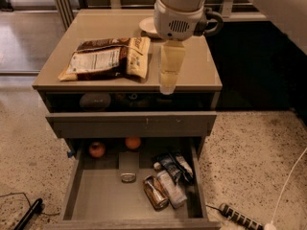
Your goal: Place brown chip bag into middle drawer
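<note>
— Speckled stone floor [249, 152] lies all around one low taupe-grey cabinet with a smooth tan top [192, 66]. What is on this top?

— On its left part lies the large crinkly dark brown chip bag [103, 59]. It is flat, with cream-tan ends, and its white label panel faces up. At the far edge a white plate [147, 27] is partly hidden by the arm.

— And where is the cream-coloured gripper [167, 86]?

— It hangs under the white round wrist housing [180, 18] and points down, over the front part of the top, just to the right of the bag. It appears apart from the bag. Whether it is open or closed, I cannot tell from this side.

— Is the bag in the wide taupe-grey middle drawer [72, 186]?

— No, the bag is on the cabinet top. This drawer is pulled far out, low in the cabinet. Inside, near the back, are a reddish round fruit [97, 149] and an orange round fruit [133, 143]. A small silver can [128, 177] is in the middle. A brown can [156, 193] lies beside a dark packet and a white-labelled bottle [171, 171] at the right.

— And above it?

— A narrow upper drawer [129, 123] is open a little, and a dark round object [95, 101] shows in it.
</note>
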{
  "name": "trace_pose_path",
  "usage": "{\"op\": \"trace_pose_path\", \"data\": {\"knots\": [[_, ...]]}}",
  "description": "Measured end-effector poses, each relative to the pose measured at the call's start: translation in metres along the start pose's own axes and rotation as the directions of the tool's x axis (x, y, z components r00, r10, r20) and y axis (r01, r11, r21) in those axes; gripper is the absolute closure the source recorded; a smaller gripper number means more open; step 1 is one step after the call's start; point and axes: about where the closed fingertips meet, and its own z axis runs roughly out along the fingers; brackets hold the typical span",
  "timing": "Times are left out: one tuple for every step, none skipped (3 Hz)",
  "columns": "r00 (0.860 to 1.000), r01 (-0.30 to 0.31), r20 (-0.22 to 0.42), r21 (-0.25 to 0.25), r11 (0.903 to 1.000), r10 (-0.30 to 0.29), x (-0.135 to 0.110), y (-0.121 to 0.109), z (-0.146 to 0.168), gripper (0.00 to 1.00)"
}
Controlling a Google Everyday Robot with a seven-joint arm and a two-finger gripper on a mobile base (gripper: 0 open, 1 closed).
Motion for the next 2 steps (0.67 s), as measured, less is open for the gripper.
{"op": "trace_pose_path", "data": {"knots": [[0.999,0.021,0.051,-0.018,0.9996,-0.02,-0.014,-0.02,0.006,0.0],[0.997,0.049,0.069,-0.085,0.9952,-0.043,-0.047,-0.078,0.051,0.0]]}}
